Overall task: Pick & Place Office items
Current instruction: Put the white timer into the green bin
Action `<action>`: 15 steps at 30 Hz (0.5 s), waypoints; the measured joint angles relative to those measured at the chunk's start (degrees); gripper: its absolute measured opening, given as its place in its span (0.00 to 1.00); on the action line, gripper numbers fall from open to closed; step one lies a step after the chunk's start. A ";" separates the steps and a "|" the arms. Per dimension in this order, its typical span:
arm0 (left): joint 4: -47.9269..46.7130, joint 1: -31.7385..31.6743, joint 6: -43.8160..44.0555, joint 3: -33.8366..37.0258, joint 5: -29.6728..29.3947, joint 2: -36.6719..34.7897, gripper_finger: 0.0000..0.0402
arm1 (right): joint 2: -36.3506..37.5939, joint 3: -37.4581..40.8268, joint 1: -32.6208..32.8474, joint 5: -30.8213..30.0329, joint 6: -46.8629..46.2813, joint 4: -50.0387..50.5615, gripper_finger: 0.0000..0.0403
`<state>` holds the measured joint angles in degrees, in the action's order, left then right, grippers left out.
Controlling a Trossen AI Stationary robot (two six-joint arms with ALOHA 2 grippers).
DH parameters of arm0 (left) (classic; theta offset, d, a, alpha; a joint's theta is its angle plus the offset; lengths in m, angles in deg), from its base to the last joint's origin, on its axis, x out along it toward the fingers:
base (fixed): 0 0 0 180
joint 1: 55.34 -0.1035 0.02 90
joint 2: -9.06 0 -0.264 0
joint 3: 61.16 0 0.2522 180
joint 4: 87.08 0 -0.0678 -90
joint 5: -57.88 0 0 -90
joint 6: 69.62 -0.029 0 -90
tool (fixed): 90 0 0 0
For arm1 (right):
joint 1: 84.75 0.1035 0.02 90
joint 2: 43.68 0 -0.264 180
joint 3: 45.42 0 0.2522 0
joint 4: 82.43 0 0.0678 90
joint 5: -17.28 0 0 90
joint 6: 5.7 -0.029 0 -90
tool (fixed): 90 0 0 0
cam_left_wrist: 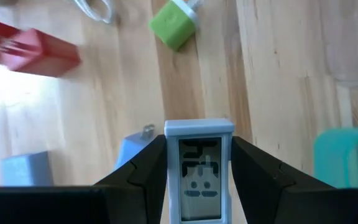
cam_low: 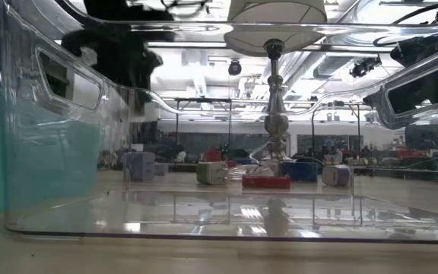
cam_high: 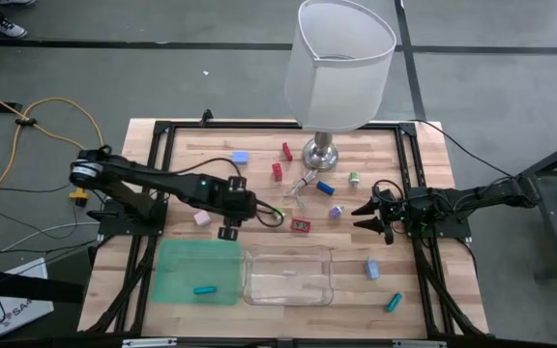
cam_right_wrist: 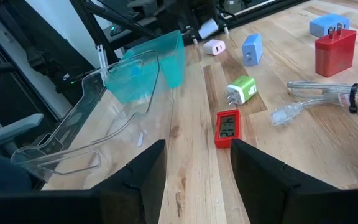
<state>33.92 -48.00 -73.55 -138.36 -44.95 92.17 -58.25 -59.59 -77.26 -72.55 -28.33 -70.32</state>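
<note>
Left pincer (cam_left_wrist: 199,180) is clamped on a pale grey-blue mini LCD clock (cam_left_wrist: 199,171), finger pads flat on both long sides, display facing the wrist camera. In the high view that pincer (cam_high: 228,230) sits off the lamp base (cam_high: 321,153) toward the green tray (cam_high: 177,280), just above the tray's far edge.

Right pincer (cam_high: 366,217) hangs on the other side of the lamp base, jaws spread, nothing between them. Nearest to it: a purple block (cam_high: 336,211), just beside the fingertips on the lamp side.

Other office items on the bench:
- red LCD clock (cam_high: 302,225), between the two pincers; also visible from the right wrist (cam_right_wrist: 227,127)
- green plug block (cam_right_wrist: 242,90), right next to the red clock, on the side away from the right pincer
- red blocks (cam_high: 278,171) and a blue block (cam_high: 240,156), beside the lamp base toward the left arm
- dark blue block (cam_high: 325,188), just in front of the lamp base
- pink block (cam_high: 201,218), under the left arm
- light blue block (cam_high: 371,268) and a teal stick (cam_high: 394,303), near the clear tray (cam_high: 259,290), on its right-arm side

Containers: green tray holds one teal stick (cam_high: 205,289). Clear tray sits touching the green one; can't see anything in it.

Surface: light wood-plank bench (cam_high: 424,145) with a black frame. Grey floor beyond it, yellow cable (cam_high: 27,121) on the floor behind the left arm.
</note>
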 joint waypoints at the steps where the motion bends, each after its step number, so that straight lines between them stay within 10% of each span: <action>1: -0.41 0.48 0.66 0.00 -0.48 -0.99 0.36 | 0.00 0.00 0.00 0.00 0.00 0.00 0.41; 15: -6.25 12.20 17.33 -0.16 -1.02 -6.29 0.36 | 0.00 0.00 0.00 0.02 0.00 0.07 0.41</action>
<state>27.67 -35.80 -56.22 -138.52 -45.96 85.88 -58.25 -59.59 -77.26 -72.53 -28.33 -70.26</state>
